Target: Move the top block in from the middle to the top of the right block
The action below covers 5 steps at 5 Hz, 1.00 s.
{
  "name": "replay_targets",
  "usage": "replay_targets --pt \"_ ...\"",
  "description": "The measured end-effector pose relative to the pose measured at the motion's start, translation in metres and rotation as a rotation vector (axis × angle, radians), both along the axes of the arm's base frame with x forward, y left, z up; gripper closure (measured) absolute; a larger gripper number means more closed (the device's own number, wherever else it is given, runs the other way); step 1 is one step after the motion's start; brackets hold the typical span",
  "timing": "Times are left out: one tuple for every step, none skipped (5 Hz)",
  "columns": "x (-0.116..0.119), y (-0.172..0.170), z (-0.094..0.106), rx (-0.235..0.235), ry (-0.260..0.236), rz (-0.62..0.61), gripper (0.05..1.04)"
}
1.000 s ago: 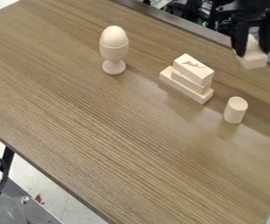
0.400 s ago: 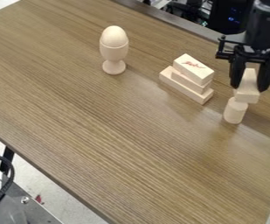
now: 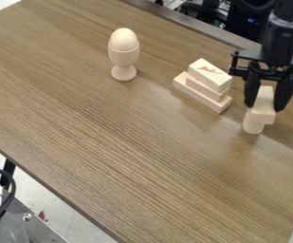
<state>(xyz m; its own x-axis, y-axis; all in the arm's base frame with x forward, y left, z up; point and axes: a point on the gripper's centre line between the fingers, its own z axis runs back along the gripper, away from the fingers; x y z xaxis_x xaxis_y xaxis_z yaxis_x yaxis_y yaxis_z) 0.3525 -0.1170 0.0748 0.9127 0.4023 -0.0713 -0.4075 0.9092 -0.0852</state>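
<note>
Hand point(image 3: 264, 105) at the right of the view, clamped on a pale wooden block point(image 3: 261, 116); this block lies over the upright cylinder point(image 3: 253, 127), hiding its top, though contact between the two cannot be told; near them on the desk point(image 3: 123, 147), a stack of three blocks point(image 3: 206, 89), the uppermost marked in red; farther left, an egg point(image 3: 123, 39) in an egg cup point(image 3: 123, 57).

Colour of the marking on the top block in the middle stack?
Red, on the block; camera view.
</note>
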Motion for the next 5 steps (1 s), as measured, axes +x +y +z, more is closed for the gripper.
replay_targets --pt "0.0005 -0.0027 -0.0003 -0.004 -0.011 -0.023 0.59" --pt "0.0023 -0.0051 0.0004 -0.009 -0.025 -0.038 0.59" --pt "0.0049 -0.0048 0.0004 -0.007 -0.041 -0.04 0.59" --pt "0.0049 -0.0044 0.0002 0.003 -0.044 -0.052 0.59" --pt "0.0039 -0.0042 0.0002 0.004 -0.04 -0.063 0.59"
